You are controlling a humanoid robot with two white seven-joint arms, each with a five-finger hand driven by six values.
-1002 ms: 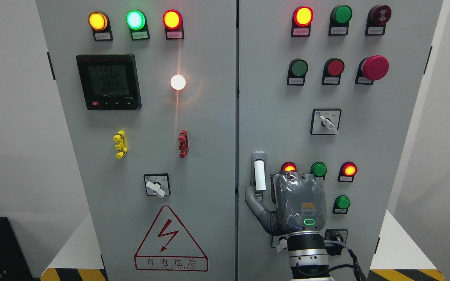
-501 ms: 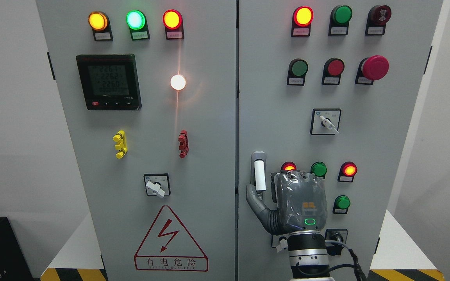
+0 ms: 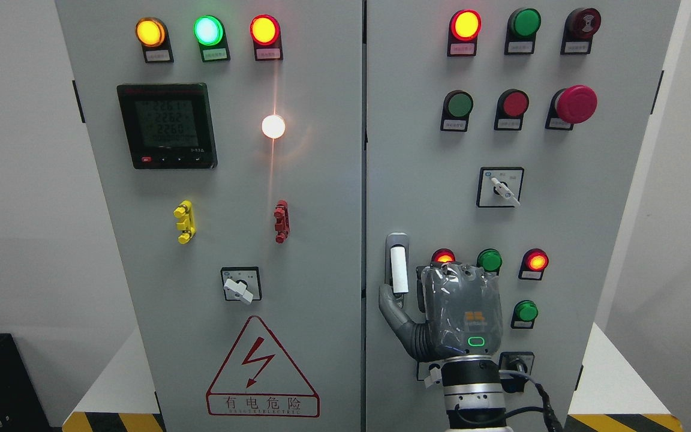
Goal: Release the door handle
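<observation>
Comparing with the frame half a second back, the right hand (image 3: pixel 448 312) has shifted very slightly rightward and down; one second back it sat a little further left, its thumb tip closer to the cabinet seam. Everything else on the panel reads unchanged apart from the meter (image 3: pixel 167 125) digits.

Door handle (image 3: pixel 397 264): upright white bar in a grey recess on the right door (image 3: pixel 561 228), near its left edge, just left of the hand's knuckles. The thumb (image 3: pixel 391 303) lies directly below the handle's lower end; whether it touches cannot be determined. The hand is presented back-on to the camera, with its fingers folded away toward the door behind the palm housing, so whether they are open or closed cannot be told.

Hidden or cut off: the forearm leaves the bottom edge; the hand covers part of a red lamp (image 3: pixel 443 257) and a selector (image 3: pixel 516 363) beside the wrist. Label print is illegible.
</observation>
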